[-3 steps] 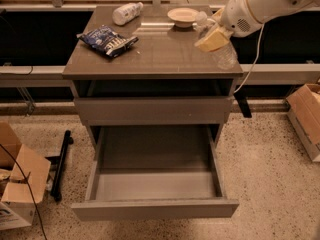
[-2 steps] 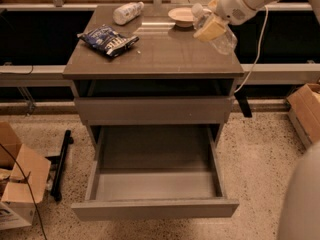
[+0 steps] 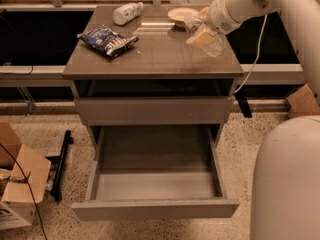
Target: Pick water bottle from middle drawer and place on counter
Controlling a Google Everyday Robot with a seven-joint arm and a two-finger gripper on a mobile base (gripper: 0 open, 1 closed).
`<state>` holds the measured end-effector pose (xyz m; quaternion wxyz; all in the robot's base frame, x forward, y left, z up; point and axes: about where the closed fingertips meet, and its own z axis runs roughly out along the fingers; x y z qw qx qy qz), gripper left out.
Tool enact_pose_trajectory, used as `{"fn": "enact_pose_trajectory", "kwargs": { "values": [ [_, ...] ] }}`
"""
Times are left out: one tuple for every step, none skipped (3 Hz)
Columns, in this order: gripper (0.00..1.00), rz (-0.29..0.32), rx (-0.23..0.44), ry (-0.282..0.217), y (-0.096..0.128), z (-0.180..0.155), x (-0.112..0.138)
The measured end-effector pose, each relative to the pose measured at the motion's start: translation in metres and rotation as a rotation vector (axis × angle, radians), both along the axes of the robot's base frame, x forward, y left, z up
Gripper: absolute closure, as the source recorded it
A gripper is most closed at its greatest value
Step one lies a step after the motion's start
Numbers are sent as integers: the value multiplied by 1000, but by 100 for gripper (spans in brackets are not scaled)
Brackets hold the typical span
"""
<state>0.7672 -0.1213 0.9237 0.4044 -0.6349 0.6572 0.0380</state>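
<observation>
While the drawer [image 3: 155,184] is standing pulled out and bare at the near side of the cabinet, the gripper [image 3: 201,34] is hanging over the far right part of the counter [image 3: 165,59], and its tan fingers [image 3: 199,38] are loosening around the bottle's clear body. So the bottle is out of the drawer and between the opening fingers above the slab, just right and near of the bowl [image 3: 181,15], well right of the bag [image 3: 107,40] and the white bottle [image 3: 127,12]. Its long axis is tilting: the top end is leaning far and left, toward the bowl, and the base is pointing down and to the near right, close over the counter. Whether that base is touching the surface, I cannot tell. What is mattering now is what is lying below: open counter straight under the base, with the right edge close by. I'm judging the carry done and the release under way; it is calling for the base to be set down and the tilt taken out, or the bottle is risking a roll toward that edge.
</observation>
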Motion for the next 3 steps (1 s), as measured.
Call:
{"fn": "enact_pose_trajectory", "kwargs": {
  "values": [
    [35, 14, 40, -8, 5, -19, 14],
    [11, 32, 76, -16, 14, -29, 22],
    [0, 46, 124, -17, 27, -37, 27]
  ]
}}
